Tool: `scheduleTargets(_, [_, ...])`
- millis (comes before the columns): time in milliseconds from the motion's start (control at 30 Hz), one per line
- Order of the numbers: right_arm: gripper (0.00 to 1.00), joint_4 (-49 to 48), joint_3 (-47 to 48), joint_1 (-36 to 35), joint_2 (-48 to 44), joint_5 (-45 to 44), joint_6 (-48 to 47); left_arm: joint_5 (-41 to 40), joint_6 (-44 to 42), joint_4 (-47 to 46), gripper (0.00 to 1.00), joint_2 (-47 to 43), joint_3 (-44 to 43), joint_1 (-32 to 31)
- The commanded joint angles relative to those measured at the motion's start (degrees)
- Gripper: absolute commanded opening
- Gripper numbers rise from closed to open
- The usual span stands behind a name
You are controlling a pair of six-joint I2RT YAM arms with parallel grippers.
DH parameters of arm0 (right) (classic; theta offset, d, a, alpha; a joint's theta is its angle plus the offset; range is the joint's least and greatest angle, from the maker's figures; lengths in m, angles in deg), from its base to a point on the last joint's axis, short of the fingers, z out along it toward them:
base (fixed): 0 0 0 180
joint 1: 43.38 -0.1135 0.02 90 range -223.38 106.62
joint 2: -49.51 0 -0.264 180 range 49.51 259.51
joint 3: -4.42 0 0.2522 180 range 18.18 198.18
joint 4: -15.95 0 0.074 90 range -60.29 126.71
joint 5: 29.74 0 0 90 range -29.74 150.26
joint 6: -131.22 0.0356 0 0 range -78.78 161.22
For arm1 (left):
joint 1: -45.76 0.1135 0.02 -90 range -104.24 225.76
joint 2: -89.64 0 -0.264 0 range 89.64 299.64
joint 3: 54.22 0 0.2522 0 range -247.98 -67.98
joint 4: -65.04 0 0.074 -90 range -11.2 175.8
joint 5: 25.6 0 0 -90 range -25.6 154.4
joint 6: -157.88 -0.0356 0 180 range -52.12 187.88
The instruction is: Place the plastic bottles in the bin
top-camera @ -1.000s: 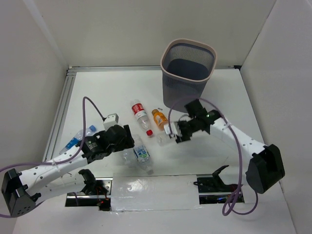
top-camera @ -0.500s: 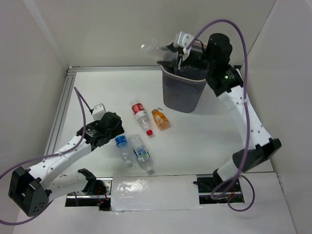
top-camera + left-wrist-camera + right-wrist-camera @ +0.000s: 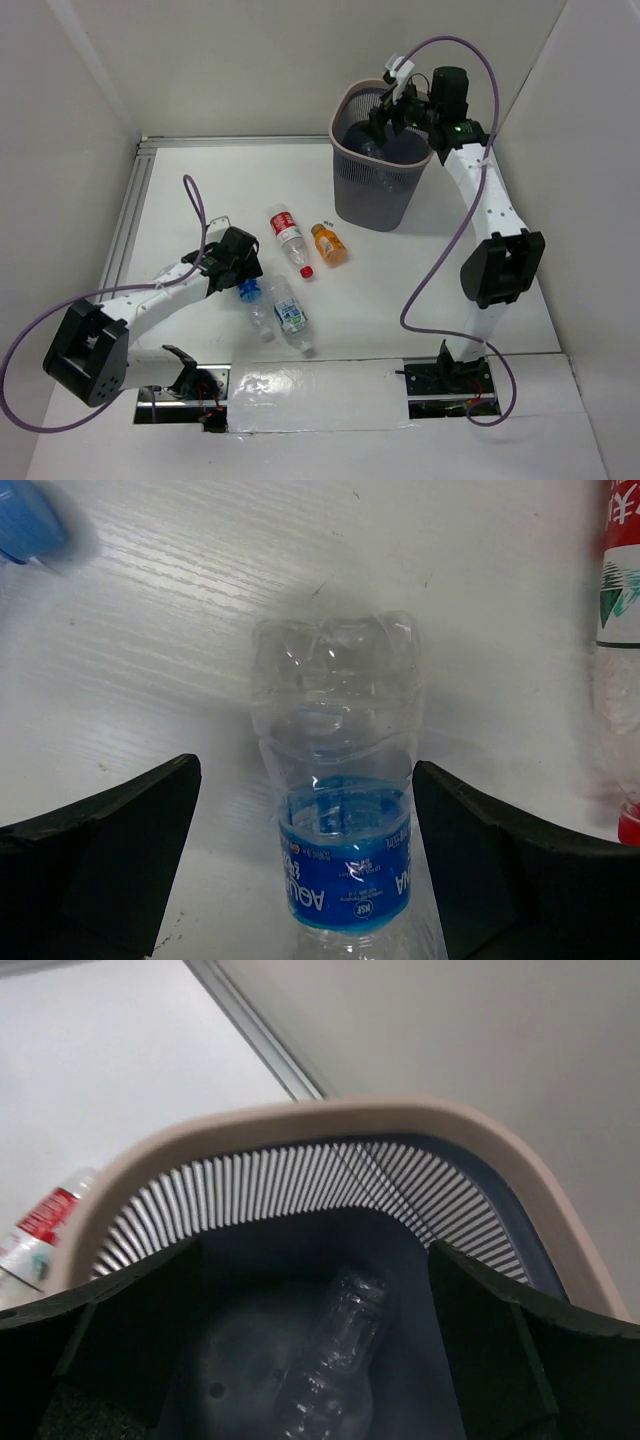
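Note:
The bin (image 3: 385, 190) stands at the back right. My right gripper (image 3: 393, 108) hangs open over its mouth, holding nothing. In the right wrist view an unlabelled clear bottle (image 3: 340, 1355) is falling into the bin below the gripper (image 3: 312, 1252), inside the pale rim (image 3: 300, 1125). My left gripper (image 3: 238, 268) is low and open, with a finger on each side of the blue-label bottle (image 3: 345, 870) lying on the table. The red-label bottle (image 3: 287, 235), the orange bottle (image 3: 328, 245) and the green-blue-label bottle (image 3: 290, 315) also lie on the table.
White walls enclose the table on three sides, and a metal rail (image 3: 130, 215) runs along the left edge. A blue object (image 3: 25, 520) shows in the top left corner of the left wrist view. The red-label bottle (image 3: 620, 590) lies just right of my left gripper.
My right gripper lifted the unlabelled bottle from the table to over the bin and opened; the bottle is now falling inside. My left gripper shifted to straddle the blue-label bottle.

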Motion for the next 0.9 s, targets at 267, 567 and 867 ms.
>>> scheduleTargets(267, [0.96, 4.2, -4.6, 0.1, -21.3, 19.6, 8.5, 3.1, -0.7, -4.6, 0.43, 7.1, -0.4, -0.4])
scheduleTargets(567, [0.16, 9.0, -27.6, -0.4, -36.4, 18.6, -1.0, 3.1, -8.3, 3.6, 0.13, -8.2, -17.3, -2.6])
scheduleTargets(867, [0.0, 14.1, -48.2, -0.4, -49.5, 15.9, -9.4, 22.5, -19.7, -12.9, 0.07, 6.0, -49.5, -3.2])
